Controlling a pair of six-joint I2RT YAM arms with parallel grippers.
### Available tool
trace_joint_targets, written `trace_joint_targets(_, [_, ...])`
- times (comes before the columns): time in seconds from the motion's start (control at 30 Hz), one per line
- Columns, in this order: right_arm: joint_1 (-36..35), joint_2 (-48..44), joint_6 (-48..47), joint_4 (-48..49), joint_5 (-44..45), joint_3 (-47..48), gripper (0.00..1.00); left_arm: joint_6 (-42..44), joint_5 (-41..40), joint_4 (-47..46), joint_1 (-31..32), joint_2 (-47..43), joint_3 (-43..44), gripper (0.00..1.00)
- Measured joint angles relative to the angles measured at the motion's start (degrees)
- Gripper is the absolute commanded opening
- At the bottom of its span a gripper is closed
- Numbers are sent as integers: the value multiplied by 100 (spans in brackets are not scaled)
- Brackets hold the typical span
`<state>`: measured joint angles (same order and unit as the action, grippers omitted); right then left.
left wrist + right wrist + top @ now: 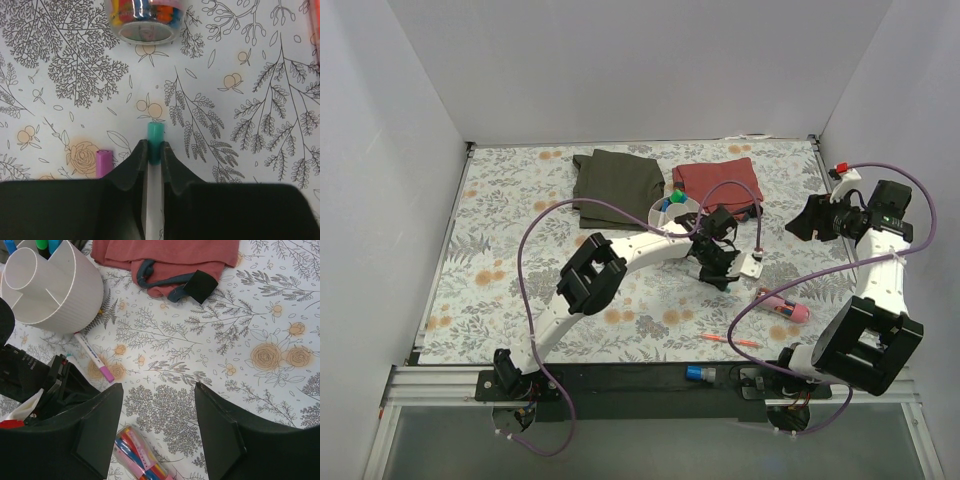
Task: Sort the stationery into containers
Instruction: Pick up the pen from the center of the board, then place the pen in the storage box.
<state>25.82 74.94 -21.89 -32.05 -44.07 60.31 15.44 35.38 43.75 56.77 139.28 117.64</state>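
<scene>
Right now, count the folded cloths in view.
2. The olive cloth lies at the far edge, left of centre; the red cloth lies just right of it. None appears hidden.

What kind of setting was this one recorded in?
Probably a lab recording booth rather than a home or office: plain white panels wall in a floral-covered table, and the left arm and right arm are mounted on a metal rail at its near edge.

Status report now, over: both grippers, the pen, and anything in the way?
Left gripper shut on teal-capped white pen. Right gripper open, empty. Purple-capped pen lies close beside the left gripper.
</scene>
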Motion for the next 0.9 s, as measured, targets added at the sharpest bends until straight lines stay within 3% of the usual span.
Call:
trace_joint_targets(0.13, [0, 0, -260, -284, -50, 188, 67, -437, 155, -240, -103, -501, -855, 0])
trace_joint_targets(0.33, [-212, -149, -1246, -752, -350, 382, 67, -1556, 278, -1005, -579, -2092, -2389, 0])
trace_joint_targets(0.57, [-1867, -586, -1945, -807, -20, -184, 66, -2573, 352, -2159, -1143, -3792, -2444, 0])
trace_joint_targets(0.77, [-2146, -546, -1532, -435, 332, -433, 66, -3917, 568, -4194, -1836, -4509, -3416, 0])
trace_joint_targets(0.9, [-2146, -544, -1386, -212, 612, -431, 69, -5587, 579, -6212, -2430, -4345, -4605, 0])
